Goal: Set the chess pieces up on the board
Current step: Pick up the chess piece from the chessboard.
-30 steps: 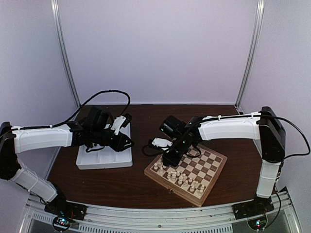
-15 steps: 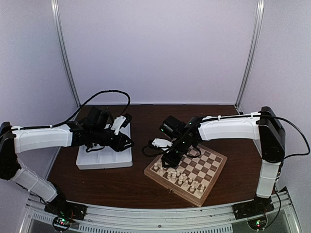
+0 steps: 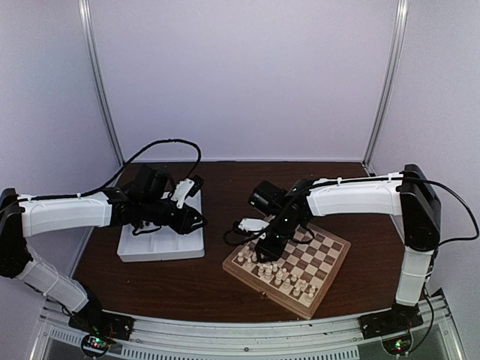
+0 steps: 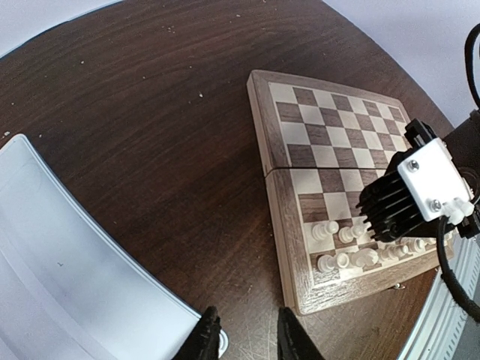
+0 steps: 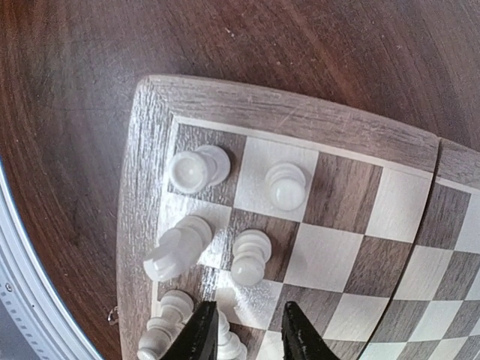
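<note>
The board [image 3: 324,251] lies at the right of the table. Several cream-white chess pieces [image 3: 279,274] stand in two rows along its near-left side; no dark pieces show. My right gripper [image 3: 266,244] hovers over that end. In the right wrist view it [image 5: 251,337] is open with a white piece between its fingers, just inside the left one. A white pawn [image 5: 251,255] stands just ahead of it, and another [image 5: 286,186] stands farther on. My left gripper [image 3: 196,220] hangs over the tray's right edge. In its own view it [image 4: 247,337] is open and empty above the bare table.
A white compartmented tray [image 3: 161,244] sits at the left of the dark wooden table [image 3: 217,277]. Its corner [image 4: 60,255] lies beside my left finger. The right arm's wrist block [image 4: 416,187] covers part of the board's white rows. Frame posts stand at the back corners.
My right gripper's jaws have parted and it has shifted slightly right and nearer over the board. The left arm has not moved.
</note>
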Robot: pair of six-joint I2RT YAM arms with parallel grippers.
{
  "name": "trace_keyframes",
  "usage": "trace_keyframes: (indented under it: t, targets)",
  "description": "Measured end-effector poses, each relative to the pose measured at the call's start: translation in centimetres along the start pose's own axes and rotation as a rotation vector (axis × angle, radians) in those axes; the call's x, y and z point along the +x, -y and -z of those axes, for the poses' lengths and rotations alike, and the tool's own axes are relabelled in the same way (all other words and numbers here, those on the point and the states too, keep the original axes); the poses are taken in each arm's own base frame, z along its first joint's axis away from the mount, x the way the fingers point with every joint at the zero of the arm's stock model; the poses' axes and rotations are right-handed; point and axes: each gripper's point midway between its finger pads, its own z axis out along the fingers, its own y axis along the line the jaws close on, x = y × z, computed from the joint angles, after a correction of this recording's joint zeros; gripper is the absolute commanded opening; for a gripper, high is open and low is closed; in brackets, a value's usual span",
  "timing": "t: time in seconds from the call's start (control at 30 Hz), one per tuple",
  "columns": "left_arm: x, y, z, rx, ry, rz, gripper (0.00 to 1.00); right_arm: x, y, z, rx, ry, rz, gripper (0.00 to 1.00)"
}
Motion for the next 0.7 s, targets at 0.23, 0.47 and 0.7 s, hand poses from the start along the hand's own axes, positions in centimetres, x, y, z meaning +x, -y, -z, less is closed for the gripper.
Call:
trace_keyframes:
  t: [0.23,0.47,0.7]
  targets:
    - [0.0,0.0,0.0,0.000,0.000,0.000,0.27,0.8,-0.3,0.8,-0.022,-0.024,0.014,0.29]
    - [0.0,0.0,0.0,0.000,0.000,0.000,0.27,1.2,-0.8,1.2,-0.050,-0.047,0.043,0.26]
    - [0.0,0.0,0.0,0.000,0.000,0.000,0.27,1.1,-0.9,1.4,-0.057,-0.049,0.054,0.25]
